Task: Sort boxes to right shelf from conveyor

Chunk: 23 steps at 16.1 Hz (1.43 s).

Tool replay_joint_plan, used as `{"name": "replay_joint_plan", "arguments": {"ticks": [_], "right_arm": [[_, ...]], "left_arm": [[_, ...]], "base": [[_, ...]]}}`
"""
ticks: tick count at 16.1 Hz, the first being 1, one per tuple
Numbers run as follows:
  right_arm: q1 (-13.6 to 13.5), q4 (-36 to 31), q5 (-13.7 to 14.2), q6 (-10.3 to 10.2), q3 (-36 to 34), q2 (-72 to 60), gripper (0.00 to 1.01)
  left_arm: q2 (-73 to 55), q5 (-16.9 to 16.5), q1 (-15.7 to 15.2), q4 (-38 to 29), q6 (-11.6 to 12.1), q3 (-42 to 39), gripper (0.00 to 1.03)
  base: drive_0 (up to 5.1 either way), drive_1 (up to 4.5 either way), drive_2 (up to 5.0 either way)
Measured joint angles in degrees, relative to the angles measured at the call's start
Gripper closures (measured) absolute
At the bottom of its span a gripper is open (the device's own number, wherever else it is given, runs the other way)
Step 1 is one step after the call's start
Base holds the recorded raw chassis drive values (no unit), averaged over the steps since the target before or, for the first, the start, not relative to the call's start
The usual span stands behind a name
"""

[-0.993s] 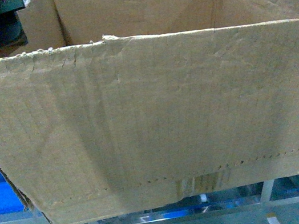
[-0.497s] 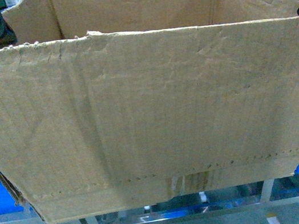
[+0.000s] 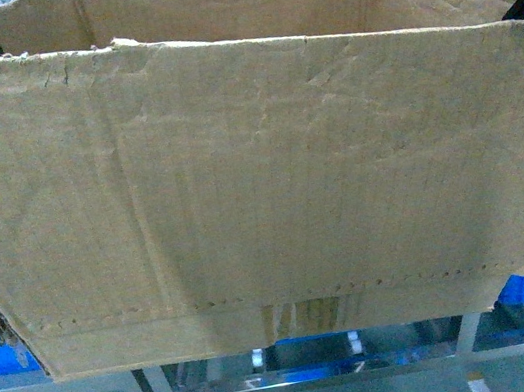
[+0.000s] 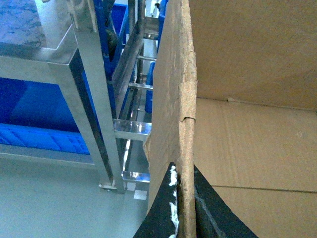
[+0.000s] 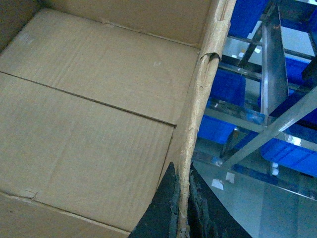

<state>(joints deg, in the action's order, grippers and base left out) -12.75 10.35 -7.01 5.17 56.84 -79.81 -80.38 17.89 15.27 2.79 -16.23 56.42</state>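
Nearest, the left end effector (image 4: 184, 210) and right end effector (image 5: 182, 208) each pinch a side wall of the carton (image 3: 241, 190), which has risen and now hangs before the right shelf (image 3: 373, 364), nearing placement.

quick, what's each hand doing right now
Left hand: closed on the left wall of the cardboard carton, one finger on each side.
Right hand: closed on the carton's right wall the same way.
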Motion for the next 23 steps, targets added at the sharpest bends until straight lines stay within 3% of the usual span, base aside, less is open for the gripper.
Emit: {"name": "replay_joint_plan", "arguments": {"ticks": [23], "right_arm": [[0.00, -0.02, -0.11, -0.04, 0.00, 0.00, 0.99]], "left_arm": [[0.00, 0.15, 0.00, -0.02, 0.13, 0.00, 1.01]], "base": [[0.0, 0.00, 0.0]]}}
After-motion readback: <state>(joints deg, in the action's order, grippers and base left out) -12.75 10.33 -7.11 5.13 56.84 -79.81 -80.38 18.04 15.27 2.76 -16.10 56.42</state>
